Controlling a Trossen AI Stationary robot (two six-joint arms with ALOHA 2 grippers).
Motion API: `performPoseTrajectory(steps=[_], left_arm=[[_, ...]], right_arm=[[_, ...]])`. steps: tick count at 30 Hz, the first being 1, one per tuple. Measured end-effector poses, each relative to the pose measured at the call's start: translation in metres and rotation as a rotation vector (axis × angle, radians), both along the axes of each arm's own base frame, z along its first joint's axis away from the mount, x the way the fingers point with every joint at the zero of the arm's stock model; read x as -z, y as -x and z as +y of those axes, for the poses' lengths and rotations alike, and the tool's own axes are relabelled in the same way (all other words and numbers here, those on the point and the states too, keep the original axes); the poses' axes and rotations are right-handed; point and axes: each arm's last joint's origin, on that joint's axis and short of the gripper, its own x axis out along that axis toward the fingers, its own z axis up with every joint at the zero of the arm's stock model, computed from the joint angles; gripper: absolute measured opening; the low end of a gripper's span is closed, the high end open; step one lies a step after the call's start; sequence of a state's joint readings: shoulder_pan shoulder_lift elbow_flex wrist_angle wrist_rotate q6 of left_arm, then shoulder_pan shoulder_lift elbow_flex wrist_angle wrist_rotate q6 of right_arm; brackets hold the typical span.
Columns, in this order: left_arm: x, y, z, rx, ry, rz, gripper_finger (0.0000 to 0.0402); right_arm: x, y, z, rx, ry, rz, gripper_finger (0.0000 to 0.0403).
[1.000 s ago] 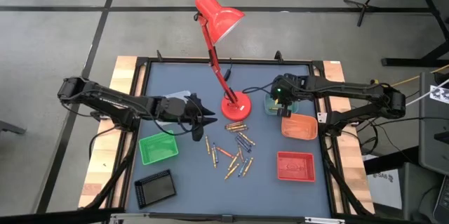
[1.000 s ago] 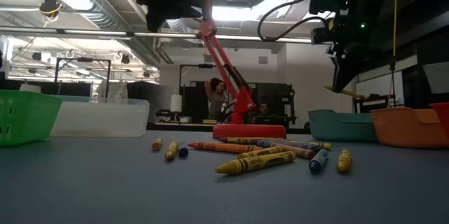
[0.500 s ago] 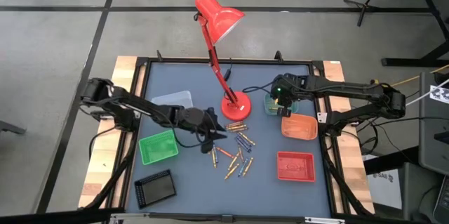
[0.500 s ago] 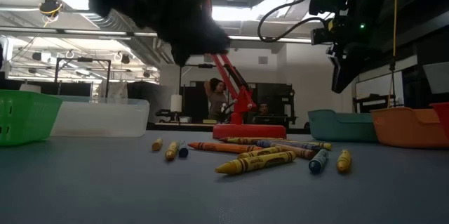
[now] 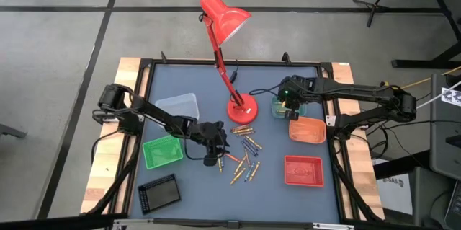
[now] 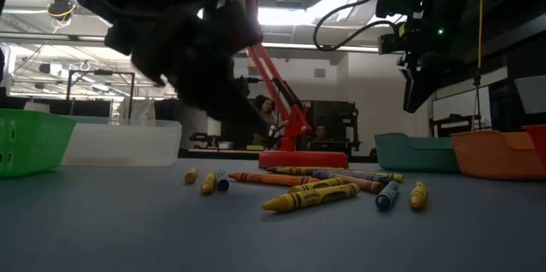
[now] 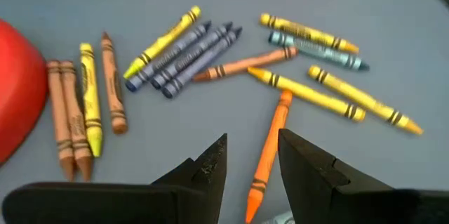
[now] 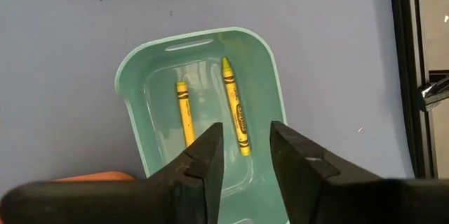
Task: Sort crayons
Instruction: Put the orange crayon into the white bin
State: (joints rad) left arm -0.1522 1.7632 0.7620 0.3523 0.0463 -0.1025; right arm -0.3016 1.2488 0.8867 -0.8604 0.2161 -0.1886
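In the low view the dark bulk of the left arm [image 6: 183, 46] blocks part of the red desk lamp's stem [image 6: 271, 76] and the room behind it. A person [image 6: 263, 118] standing far back is half hidden there. In the left wrist view the lamp's red round base [image 7: 15, 90] is cut by the picture's edge. An orange thin crayon [image 7: 269, 150] runs partly behind the left gripper's dark fingers [image 7: 210, 171].

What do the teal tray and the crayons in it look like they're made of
The teal tray looks like thin moulded plastic: glossy, slightly see-through walls with rounded corners. The two yellow crayons in it seem to be wax sticks in matte paper wrappers with dark printed bands.
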Motion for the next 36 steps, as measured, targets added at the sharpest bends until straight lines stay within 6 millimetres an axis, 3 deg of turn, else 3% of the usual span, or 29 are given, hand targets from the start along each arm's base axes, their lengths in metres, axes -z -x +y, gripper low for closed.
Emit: performPoseTrajectory(steps=[6, 24, 36], left_arm=[[0.014, -0.001, 0.000, 0.009, -0.016, 0.044, 0.0111], [0.018, 0.002, -0.005, 0.086, -0.068, 0.065, 0.0111], [0.032, 0.001, -0.006, 0.105, -0.049, 0.106, 0.0111]], right_arm=[[0.000, 0.000, 0.000, 0.000, 0.001, -0.004, 0.0115], [0.000, -0.001, 0.000, 0.000, 0.002, -0.007, 0.0115], [0.000, -0.001, 0.000, 0.000, 0.002, -0.007, 0.0115]])
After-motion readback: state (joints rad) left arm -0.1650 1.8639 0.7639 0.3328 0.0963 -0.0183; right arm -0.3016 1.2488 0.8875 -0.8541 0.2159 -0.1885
